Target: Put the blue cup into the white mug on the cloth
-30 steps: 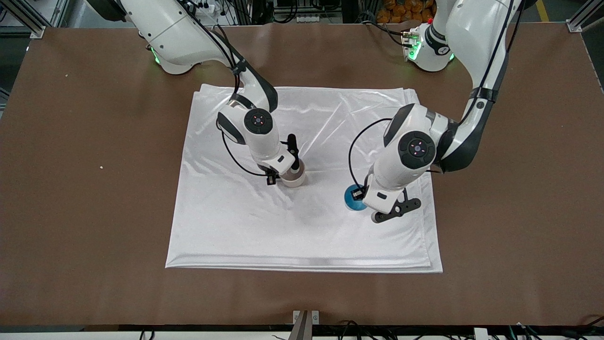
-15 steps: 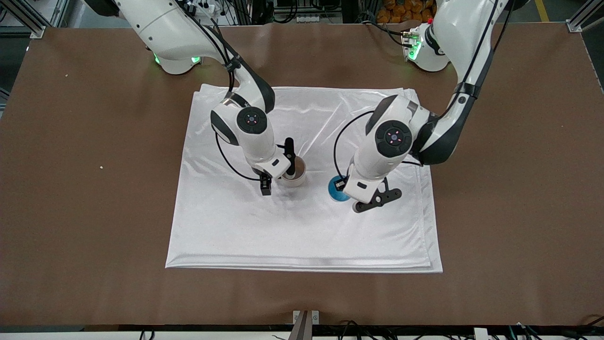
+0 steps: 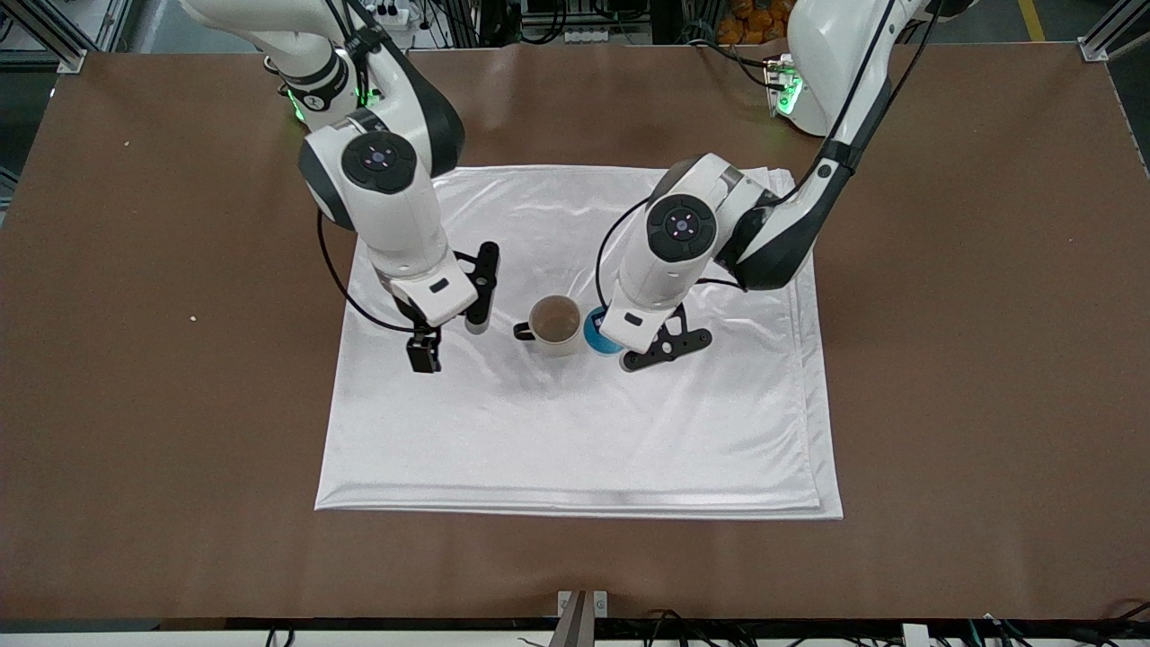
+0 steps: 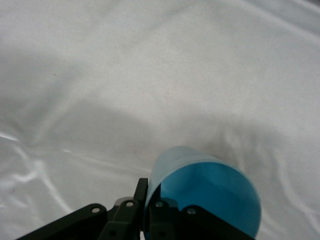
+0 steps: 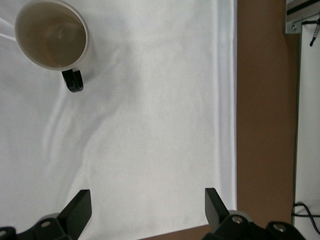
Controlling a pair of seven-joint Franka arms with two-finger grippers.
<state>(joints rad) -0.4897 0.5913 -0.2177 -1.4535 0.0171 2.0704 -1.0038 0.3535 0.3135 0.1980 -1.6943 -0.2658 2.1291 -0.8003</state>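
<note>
Right claw (image 3: pixel 449 337) now apart, off the handled white mug (image 3: pixel 554 324); left claw (image 4: pixel 150 220) clamped on tapered blue cup (image 4: pixel 202 192), over glossy cloth (image 3: pixel 575 431).

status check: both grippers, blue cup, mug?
Left gripper shut on blue cup, held beside white mug. Right gripper open over cloth, off the mug. Mug upright, empty, nothing blocking.

A robotics lab; aluminium framing (image 3: pixel 45 36) (and cables (image 3: pixel 701 620)) edges the brown table (image 3: pixel 988 359).

Blue cup (image 3: pixel 594 330), cream mug (image 3: pixel 554 324), white cloth (image 3: pixel 575 431)
</note>
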